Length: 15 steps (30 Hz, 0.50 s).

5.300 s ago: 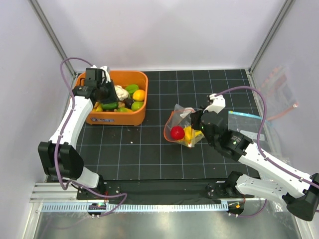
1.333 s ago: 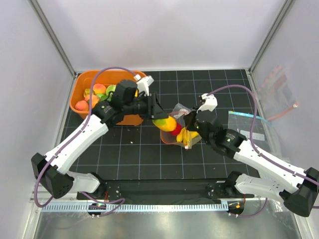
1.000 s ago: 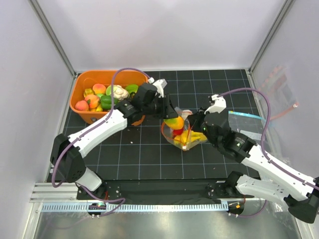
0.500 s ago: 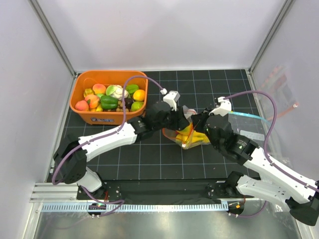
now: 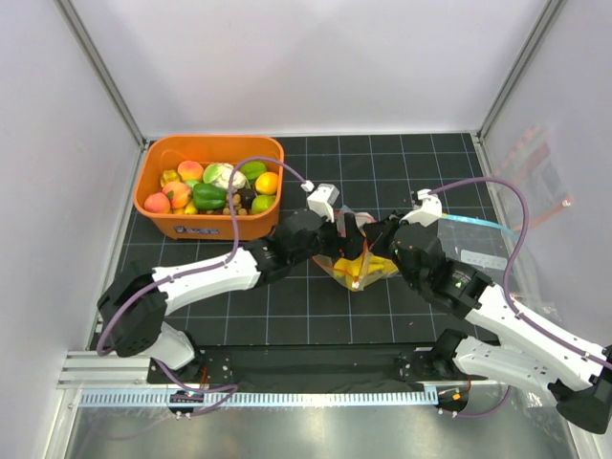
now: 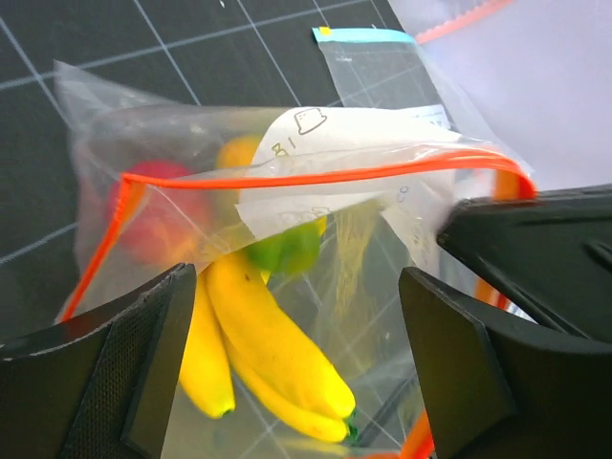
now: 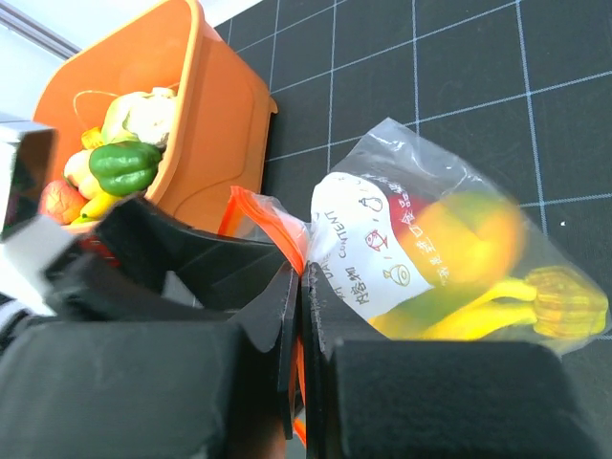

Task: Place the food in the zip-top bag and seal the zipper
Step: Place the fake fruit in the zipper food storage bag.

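The zip-top bag lies mid-table with its mouth held up. My right gripper is shut on the mouth edge, pinching the zipper. My left gripper stands open right at the mouth, its fingers wide on either side of the opening and holding nothing. Through the zipper loop I see food inside: yellow bananas, a green piece and a red apple. A blurred orange-yellow fruit shows through the bag's wall.
An orange basket with more toy food stands at the back left. A flat clear bag with a blue top edge lies just right of the right arm. The two grippers sit almost touching.
My left arm carried an orange-green fruit from the left over to the bag's mouth, then its jaws opened and the fruit went into the bag. The right gripper kept its hold.
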Motion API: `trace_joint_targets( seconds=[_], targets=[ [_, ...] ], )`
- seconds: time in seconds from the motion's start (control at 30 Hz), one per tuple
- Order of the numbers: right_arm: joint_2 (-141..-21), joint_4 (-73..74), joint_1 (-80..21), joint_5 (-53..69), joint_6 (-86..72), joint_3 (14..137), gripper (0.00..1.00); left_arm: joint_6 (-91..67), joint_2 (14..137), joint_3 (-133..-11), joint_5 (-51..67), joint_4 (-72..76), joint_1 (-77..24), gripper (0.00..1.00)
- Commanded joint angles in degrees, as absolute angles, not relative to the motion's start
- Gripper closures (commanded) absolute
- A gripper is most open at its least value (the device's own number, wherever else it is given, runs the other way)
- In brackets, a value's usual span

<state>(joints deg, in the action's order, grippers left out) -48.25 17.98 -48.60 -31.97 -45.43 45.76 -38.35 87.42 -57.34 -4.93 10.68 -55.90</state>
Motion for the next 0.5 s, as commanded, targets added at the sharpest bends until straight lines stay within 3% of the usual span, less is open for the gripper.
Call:
trace_joint_targets(
  seconds=[0.0, 0.3, 0.47],
  targets=[
    [-47.99, 14.41, -48.25, -32.43, -46.76, 45.88, 0.99, -35.69, 81.83, -58.09, -7.91, 10.38, -56.16, 0.09],
    [-48.16, 14.77, -48.16, -34.89, -44.39, 46.14, 0.99, -29.63, 74.01, -60.64, -9.05, -6.58, -56.16, 0.09],
    [-48.25, 14.77, -48.16, -35.51, -40.97, 46.67, 0.99, -25.14, 66.37, -55.82, -13.52, -9.23, -56.16, 0.06]
  ],
)
